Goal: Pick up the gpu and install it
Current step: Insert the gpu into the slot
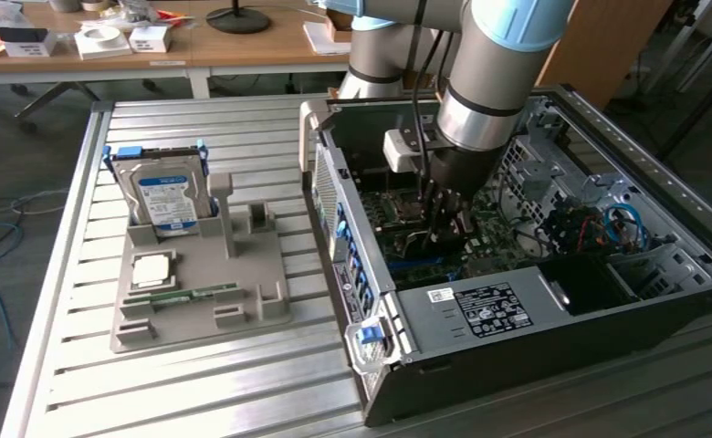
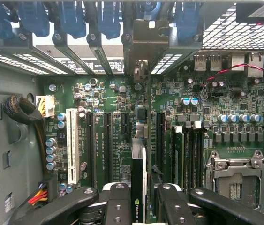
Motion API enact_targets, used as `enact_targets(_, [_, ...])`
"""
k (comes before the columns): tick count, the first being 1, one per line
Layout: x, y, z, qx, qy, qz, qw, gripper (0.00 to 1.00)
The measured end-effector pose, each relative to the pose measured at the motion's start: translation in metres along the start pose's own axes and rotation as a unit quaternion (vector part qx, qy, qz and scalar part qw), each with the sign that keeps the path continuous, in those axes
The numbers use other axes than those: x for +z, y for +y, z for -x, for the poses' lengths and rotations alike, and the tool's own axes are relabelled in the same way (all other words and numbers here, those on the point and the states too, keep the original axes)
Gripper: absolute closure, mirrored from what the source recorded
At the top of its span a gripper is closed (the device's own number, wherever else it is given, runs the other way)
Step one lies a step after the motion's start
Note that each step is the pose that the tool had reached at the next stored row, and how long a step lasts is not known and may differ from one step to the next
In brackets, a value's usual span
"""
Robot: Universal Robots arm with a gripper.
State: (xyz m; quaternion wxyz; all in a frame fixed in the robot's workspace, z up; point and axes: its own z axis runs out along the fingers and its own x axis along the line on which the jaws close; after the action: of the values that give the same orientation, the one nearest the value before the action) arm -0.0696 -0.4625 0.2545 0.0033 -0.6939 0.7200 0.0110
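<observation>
Inside the open computer case (image 1: 648, 265), the gripper (image 2: 143, 197) has its fingers (image 2: 117, 201) clamped on the gpu (image 2: 139, 178), held edge-on with its long axis running along the motherboard (image 2: 225, 122) slots, just above them.

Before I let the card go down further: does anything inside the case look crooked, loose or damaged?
Nothing stands out. The gpu sits edge-on between the gripper fingers, in line with the motherboard's long slots. The empty CPU socket and red wire lie clear of it. Whether it is seated I cannot tell.
</observation>
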Motion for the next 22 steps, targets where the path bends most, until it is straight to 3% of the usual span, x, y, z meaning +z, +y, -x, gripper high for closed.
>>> enact_targets(3, [0.0000,0.0000,0.0000,0.000,-0.0003,0.0000,1.0000,0.74])
enact_targets(7, [0.0000,0.0000,0.0000,-0.001,-0.0053,0.0002,1.0000,0.74])
enact_targets(22, [0.0037,0.0000,-0.0001,-0.001,-0.0055,0.0003,1.0000,0.74])
